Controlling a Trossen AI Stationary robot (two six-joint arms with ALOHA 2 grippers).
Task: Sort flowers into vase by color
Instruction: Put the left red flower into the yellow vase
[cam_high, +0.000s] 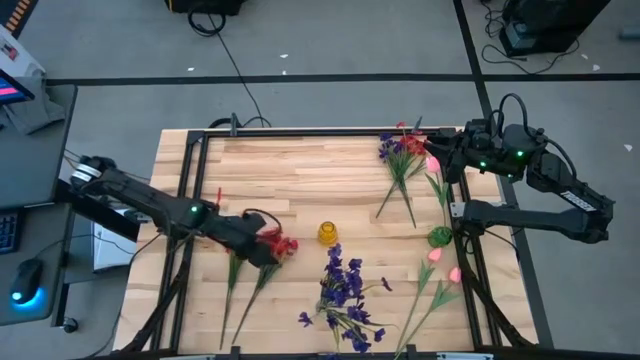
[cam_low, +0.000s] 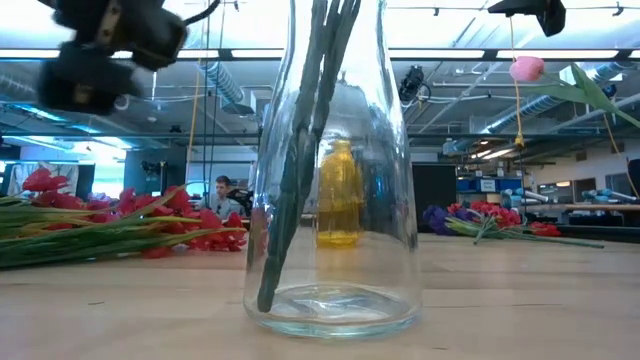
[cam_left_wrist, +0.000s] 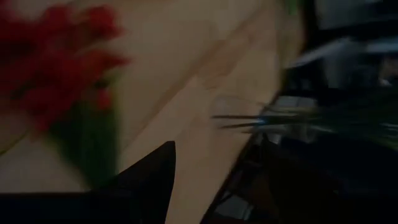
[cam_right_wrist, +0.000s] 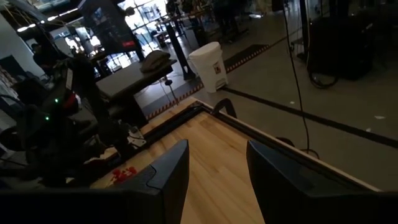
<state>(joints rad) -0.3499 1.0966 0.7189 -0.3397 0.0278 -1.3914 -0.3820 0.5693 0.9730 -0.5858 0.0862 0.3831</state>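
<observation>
Two red sprigs (cam_high: 283, 243) lie on the table left of centre, stems toward the near edge; they also show in the low view (cam_low: 110, 225). My left gripper (cam_high: 268, 250) hovers above their blooms (cam_left_wrist: 56, 68), raised off the table (cam_low: 100, 50). Purple sprigs (cam_high: 345, 292) stand in a clear glass vase (cam_low: 330, 300) by the near edge. A pink tulip (cam_high: 432, 163) leans up from a green vase (cam_high: 440, 237). My right gripper (cam_right_wrist: 217, 149) is open, just above that bud (cam_low: 527, 68), with nothing between its fingers.
A small yellow vase (cam_high: 328, 233) stands at the table's centre. A mixed bunch of red and purple sprigs (cam_high: 400, 152) lies near the far edge. More pink tulips (cam_high: 442, 270) lie by the right edge. A black frame (cam_high: 190, 200) borders the tabletop.
</observation>
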